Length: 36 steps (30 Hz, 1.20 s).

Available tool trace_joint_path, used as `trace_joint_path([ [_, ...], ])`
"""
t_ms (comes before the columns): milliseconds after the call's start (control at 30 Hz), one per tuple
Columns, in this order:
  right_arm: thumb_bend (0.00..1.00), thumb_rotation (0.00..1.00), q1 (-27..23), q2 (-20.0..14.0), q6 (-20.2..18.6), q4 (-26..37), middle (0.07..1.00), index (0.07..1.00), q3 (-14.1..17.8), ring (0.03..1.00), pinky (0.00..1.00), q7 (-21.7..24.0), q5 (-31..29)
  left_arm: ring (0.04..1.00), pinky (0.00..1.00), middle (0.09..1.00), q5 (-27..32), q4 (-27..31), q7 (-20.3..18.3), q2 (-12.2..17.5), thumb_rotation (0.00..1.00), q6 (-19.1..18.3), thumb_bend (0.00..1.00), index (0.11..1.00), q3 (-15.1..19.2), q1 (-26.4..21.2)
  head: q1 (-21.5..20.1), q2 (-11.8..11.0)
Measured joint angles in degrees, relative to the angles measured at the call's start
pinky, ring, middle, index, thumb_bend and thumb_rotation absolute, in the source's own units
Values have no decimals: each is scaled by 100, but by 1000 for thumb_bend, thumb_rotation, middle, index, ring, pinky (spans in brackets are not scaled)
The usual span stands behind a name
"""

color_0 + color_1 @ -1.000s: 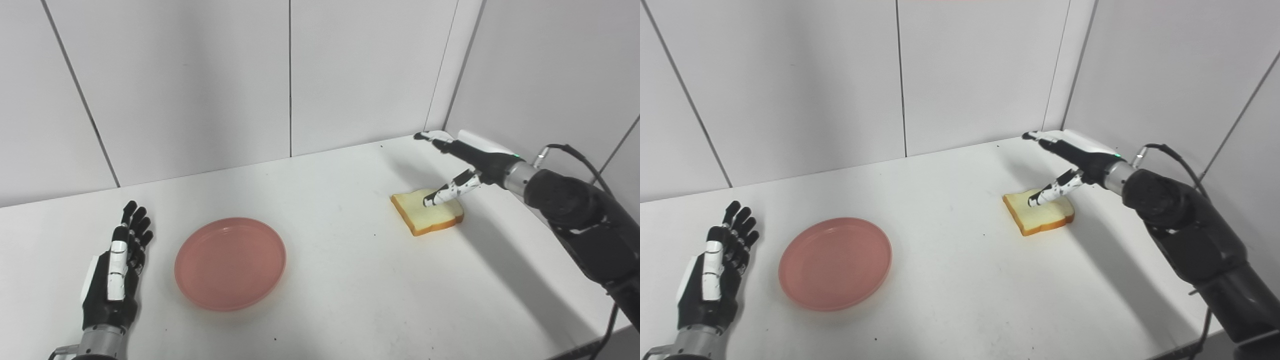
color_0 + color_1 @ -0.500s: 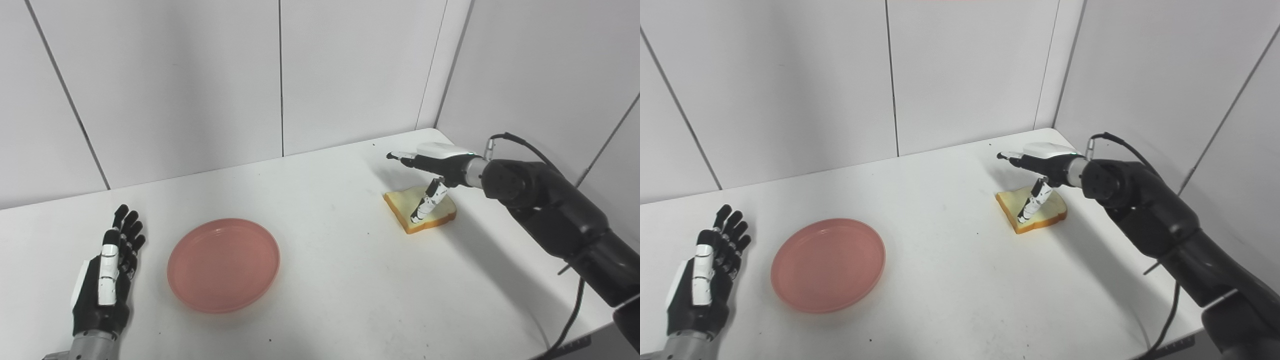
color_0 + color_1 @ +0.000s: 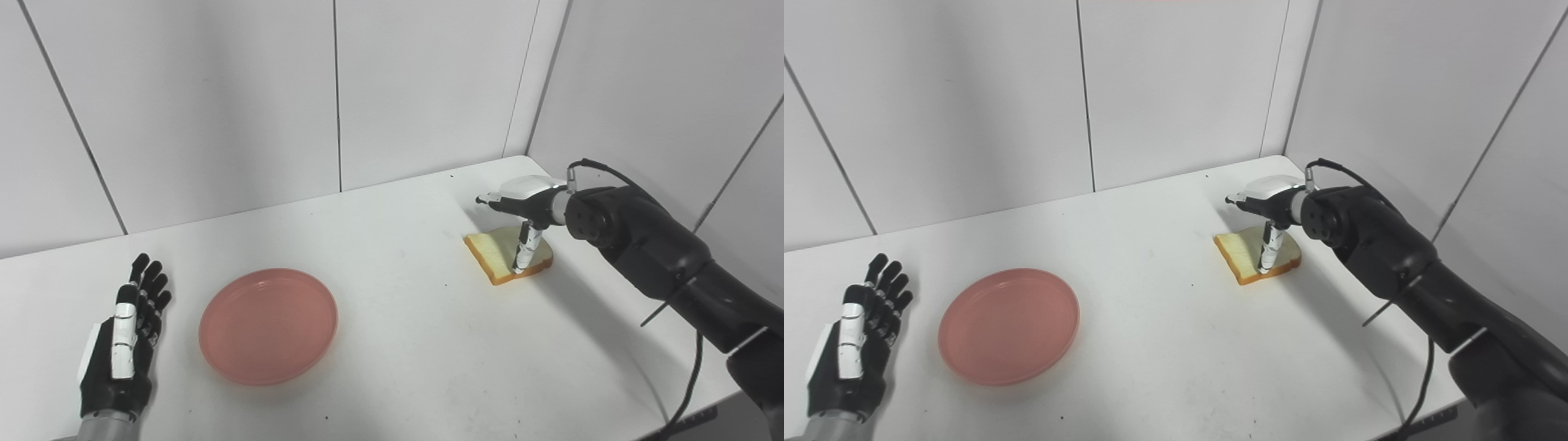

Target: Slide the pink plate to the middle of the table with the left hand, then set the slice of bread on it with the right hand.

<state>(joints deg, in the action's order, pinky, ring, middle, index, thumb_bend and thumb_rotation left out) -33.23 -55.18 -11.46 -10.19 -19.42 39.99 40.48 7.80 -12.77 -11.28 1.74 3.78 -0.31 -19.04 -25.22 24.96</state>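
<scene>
While the right hand (image 3: 520, 211) hangs directly over the slice of bread (image 3: 506, 256), the relation that matters most is the one between that bread and the pink plate (image 3: 268, 324). The bread lies flat on the desk (image 3: 416, 343), well apart from the plate and off toward the far right corner. The right hand is spread, grasping nothing, its fingers (image 3: 490, 199) reaching out level above the bread's far edge while the thumb (image 3: 524, 251) points straight down and seems to touch the crumb near the slice's front edge; whether it truly presses I cannot tell. The plate sits left of the desk's middle, empty, and the left hand (image 3: 119, 355) rests just beside the plate's left rim, released, fingers together and extended, not touching it. Of the two hands, the left is plainly the nearer to the plate and the right the nearer to the bread, which suits the task's division. Judged from the layout, the plate looks short of true centre, so the carry from bread to plate would run leftward and toward the robot. The slice's long side runs roughly from the plate's direction toward the right wall, so closing across its shorter width seems the likelier pinch.
</scene>
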Motion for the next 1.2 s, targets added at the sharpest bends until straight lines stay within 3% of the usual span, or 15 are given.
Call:
trace_joint_path([
  [400, 1000, 208, -14, 3, 10, -214, 1000, 1000, -152, 1000, 1000, 214, 429, 1000, 1000, 1000, 1, 30, -23, 3, 1000, -61, 699, 987, -20, 14, 0, 9],
  [833, 1000, 182, -13, 166, 90, -369, 1000, 1000, -155, 1000, 1000, 289, 382, 1000, 1000, 1000, 2, 58, -23, -1, 1000, -81, 717, 984, -41, 21, 18, 26],
  [900, 1000, 147, -7, 203, 153, -450, 991, 982, -83, 983, 936, 218, 275, 1000, 1000, 1000, 1, 59, -23, -1, 1000, -81, 716, 984, -41, 22, 26, 26],
  [933, 1000, 118, -1, 241, 163, -510, 967, 955, -17, 941, 817, 172, 211, 1000, 1000, 1000, 1, 59, -23, -1, 1000, -81, 718, 985, -42, 22, 26, 26],
  [1033, 989, 69, 47, 354, 214, -592, 920, 894, 167, 854, 679, -66, 15, 1000, 1000, 1000, 1, 62, -23, -2, 1000, -82, 723, 987, -42, 22, 26, 44],
  [1200, 868, 4, 64, 419, 370, -728, 841, 785, 351, 713, 558, -396, -283, 1000, 1000, 1000, 1, 59, -23, 0, 1000, -82, 718, 981, -33, 22, 26, 44],
])
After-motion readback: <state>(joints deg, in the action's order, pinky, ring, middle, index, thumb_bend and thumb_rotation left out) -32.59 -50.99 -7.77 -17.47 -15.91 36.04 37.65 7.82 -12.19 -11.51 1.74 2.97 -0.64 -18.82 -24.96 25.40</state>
